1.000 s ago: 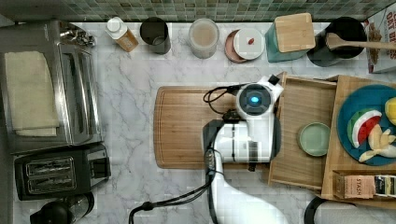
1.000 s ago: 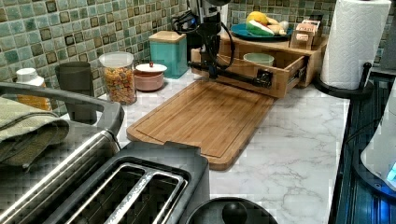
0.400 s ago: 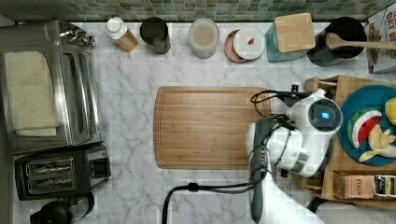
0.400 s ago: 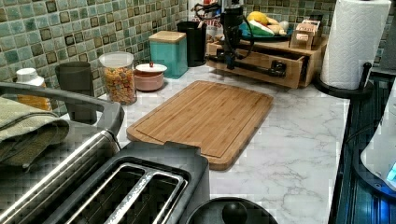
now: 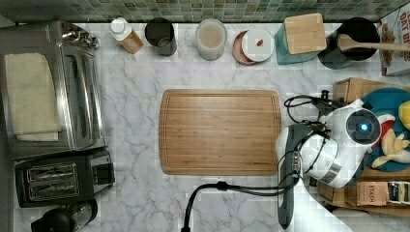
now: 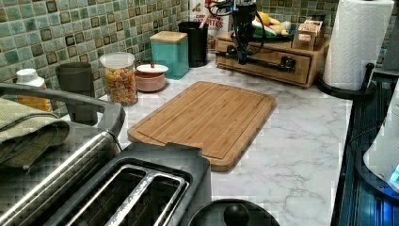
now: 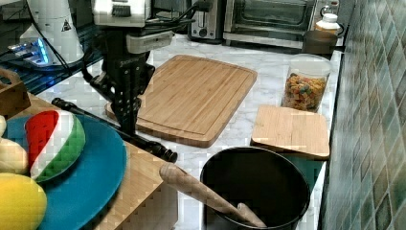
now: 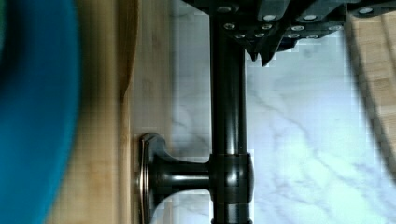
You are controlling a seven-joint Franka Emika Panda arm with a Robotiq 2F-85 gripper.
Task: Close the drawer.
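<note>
Drawer point(image 6: 270, 60): light bamboo front panel, sits pushed in, front flush with wooden box around it. Dark metal bar handle point(image 6: 256, 61) runs lengthwise across front, held off panel on short posts with round bases; in wrist view one post point(image 8: 180, 169) meets front panel squarely. Box stands on marble surface point(image 6: 301, 136) at far end in left view, at right edge in top view point(image 5: 338, 191). In right view handle point(image 7: 115, 129) lies along near edge of box, over marble.

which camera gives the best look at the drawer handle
The wrist view: the drawer handle fills it, its bar and mount against the drawer. The left view shows the whole bar small; the right view, partly behind the gripper.
</note>
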